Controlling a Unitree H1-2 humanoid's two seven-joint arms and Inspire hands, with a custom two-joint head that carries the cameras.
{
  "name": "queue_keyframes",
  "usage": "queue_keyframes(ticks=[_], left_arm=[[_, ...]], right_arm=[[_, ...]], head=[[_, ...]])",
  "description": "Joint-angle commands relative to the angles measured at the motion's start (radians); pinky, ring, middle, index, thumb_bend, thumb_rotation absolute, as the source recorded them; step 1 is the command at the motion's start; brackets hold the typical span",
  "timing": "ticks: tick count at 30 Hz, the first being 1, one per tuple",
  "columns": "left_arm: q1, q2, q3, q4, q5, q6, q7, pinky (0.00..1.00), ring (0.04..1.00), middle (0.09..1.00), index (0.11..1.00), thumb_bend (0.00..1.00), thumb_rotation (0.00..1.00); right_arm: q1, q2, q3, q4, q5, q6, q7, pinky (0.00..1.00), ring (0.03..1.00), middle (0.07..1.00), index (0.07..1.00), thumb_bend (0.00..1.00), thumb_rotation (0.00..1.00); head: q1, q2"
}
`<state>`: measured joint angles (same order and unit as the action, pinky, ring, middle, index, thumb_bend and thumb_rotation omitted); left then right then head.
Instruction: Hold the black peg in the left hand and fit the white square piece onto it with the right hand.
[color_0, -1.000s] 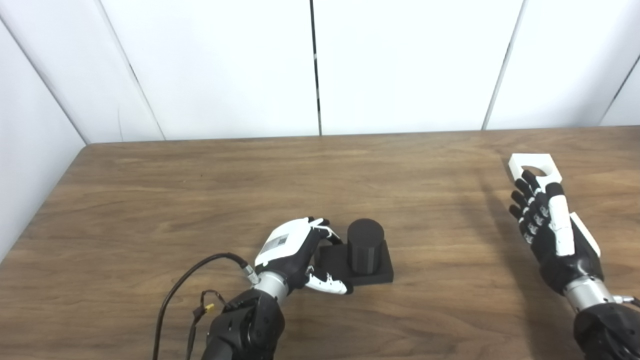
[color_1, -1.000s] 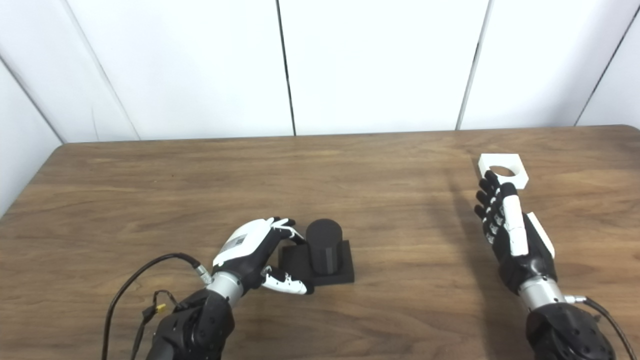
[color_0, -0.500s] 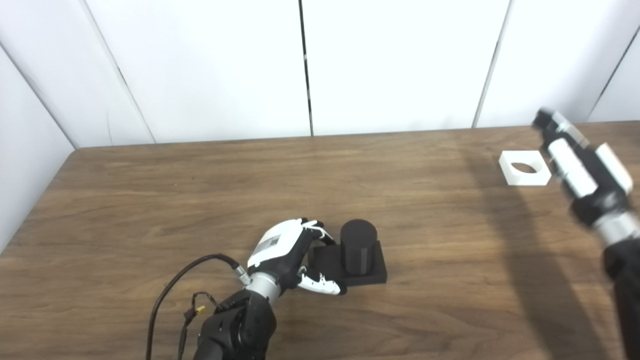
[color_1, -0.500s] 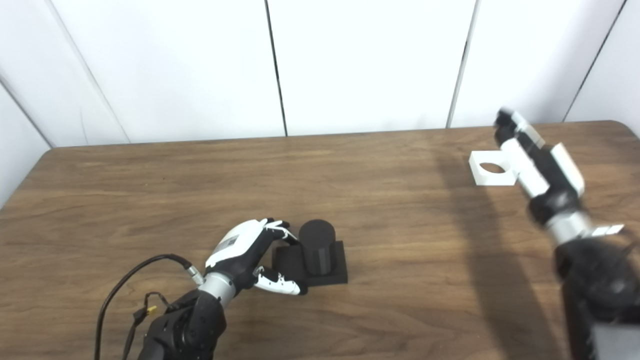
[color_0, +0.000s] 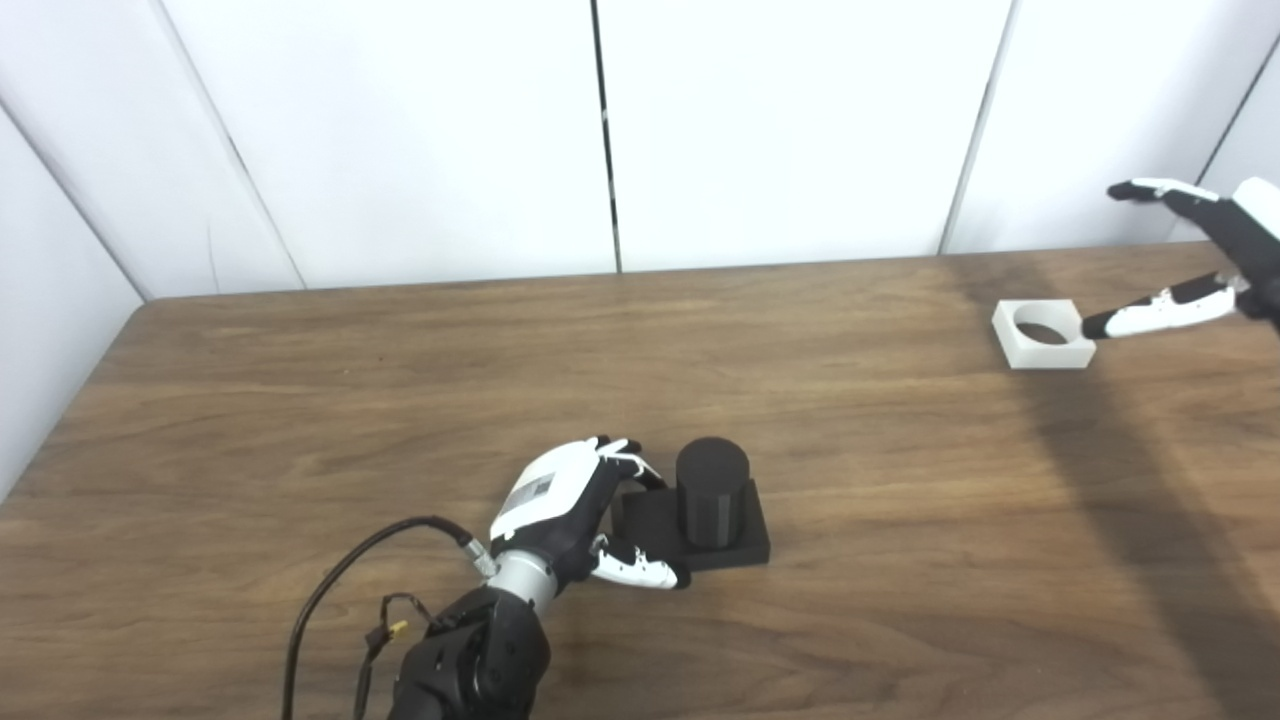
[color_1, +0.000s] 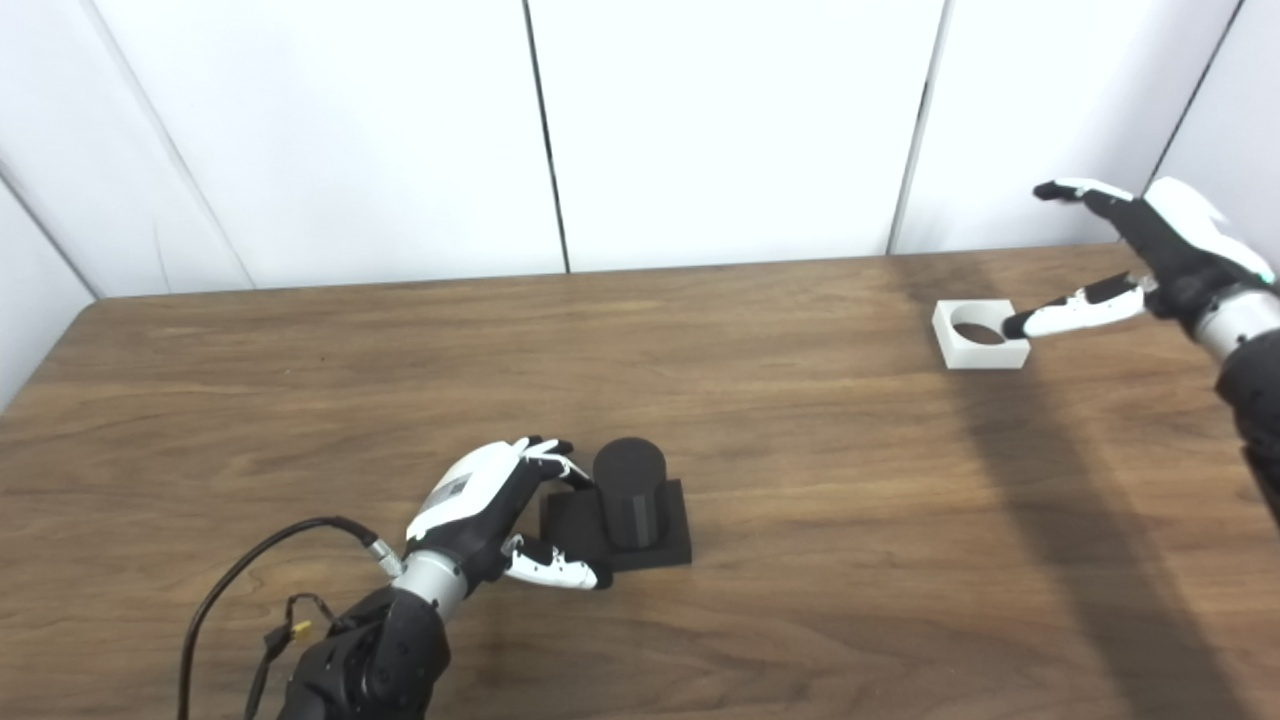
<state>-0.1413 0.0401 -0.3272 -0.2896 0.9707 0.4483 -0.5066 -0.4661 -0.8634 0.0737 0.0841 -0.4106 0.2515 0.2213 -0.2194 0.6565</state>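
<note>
The black peg (color_0: 711, 490) is a short cylinder standing on a square black base, near the table's front middle. My left hand (color_0: 570, 510) rests on the table at the base's left side, fingers curled against the base and thumb along its front edge. The white square piece (color_0: 1042, 334), with a round hole, lies flat at the far right of the table. My right hand (color_1: 1140, 262) hovers open just right of it, fingers spread high and thumb (color_1: 1072, 314) reaching down to the piece's right edge.
The wooden table (color_0: 400, 400) ends at white wall panels (color_0: 420, 140) behind. A black cable (color_0: 340, 590) runs from my left wrist toward the front edge. My right arm casts a dark shadow band (color_0: 1130, 480) across the right side.
My right hand has risen from low beside the white piece and turned above its right side. The left hand stays at the peg base. The camera has shifted slightly.
</note>
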Motion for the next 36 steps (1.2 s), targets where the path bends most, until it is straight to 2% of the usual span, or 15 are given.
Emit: queue_keyframes(ticks=[1, 5, 7, 11, 16, 24, 31, 36], left_arm=[[0.037, 0.034, -0.012, 0.064, 0.011, 0.019, -0.014, 1.0, 1.0, 0.929, 0.487, 0.52, 0.06], [0.041, 0.047, -0.014, 0.069, -0.006, 0.017, 0.008, 1.0, 1.0, 0.93, 0.486, 0.52, 0.06], [0.041, 0.056, -0.016, 0.072, -0.018, 0.017, 0.018, 1.0, 1.0, 0.93, 0.486, 0.52, 0.06], [0.044, 0.076, -0.022, 0.067, -0.042, 0.009, 0.034, 1.0, 1.0, 0.924, 0.486, 0.52, 0.06], [0.037, 0.095, -0.033, 0.06, -0.054, 0.016, 0.036, 1.0, 1.0, 0.919, 0.486, 0.52, 0.06], [0.034, 0.11, -0.029, 0.061, -0.079, 0.017, 0.042, 1.0, 1.0, 0.918, 0.485, 0.52, 0.06], [0.034, 0.128, -0.024, 0.066, -0.097, 0.018, 0.049, 1.0, 1.0, 0.914, 0.485, 0.52, 0.06], [0.03, 0.145, -0.026, 0.081, -0.109, 0.017, 0.055, 1.0, 1.0, 0.917, 0.485, 0.52, 0.06]], right_arm=[[-0.068, -0.036, 0.016, 0.012, -0.052, -0.022, 0.014, 1.0, 1.0, 0.993, 0.876, 1.0, 0.19], [-0.131, -0.052, 0.082, 0.047, -0.13, 0.028, 0.106, 1.0, 1.0, 1.0, 0.915, 1.0, 0.22], [-0.165, -0.054, 0.111, 0.068, -0.157, 0.027, 0.15, 1.0, 1.0, 1.0, 0.931, 1.0, 0.22], [-0.223, -0.046, 0.146, 0.109, -0.191, 0.021, 0.204, 1.0, 1.0, 1.0, 0.942, 1.0, 0.22], [-0.28, -0.022, 0.181, 0.138, -0.237, 0.051, 0.266, 1.0, 1.0, 1.0, 0.93, 1.0, 0.22], [-0.312, 0.008, 0.217, 0.173, -0.28, 0.039, 0.287, 1.0, 1.0, 1.0, 0.928, 1.0, 0.23], [-0.334, 0.045, 0.238, 0.234, -0.316, 0.053, 0.295, 1.0, 1.0, 1.0, 0.926, 1.0, 0.24], [-0.354, 0.063, 0.256, 0.291, -0.335, 0.04, 0.292, 1.0, 1.0, 0.992, 0.918, 1.0, 0.28]], head=[[-0.017, -0.002], [-0.081, -0.015], [-0.093, -0.017], [-0.121, -0.009], [-0.157, -0.011], [-0.195, -0.022], [-0.286, -0.063], [-0.298, -0.065]])
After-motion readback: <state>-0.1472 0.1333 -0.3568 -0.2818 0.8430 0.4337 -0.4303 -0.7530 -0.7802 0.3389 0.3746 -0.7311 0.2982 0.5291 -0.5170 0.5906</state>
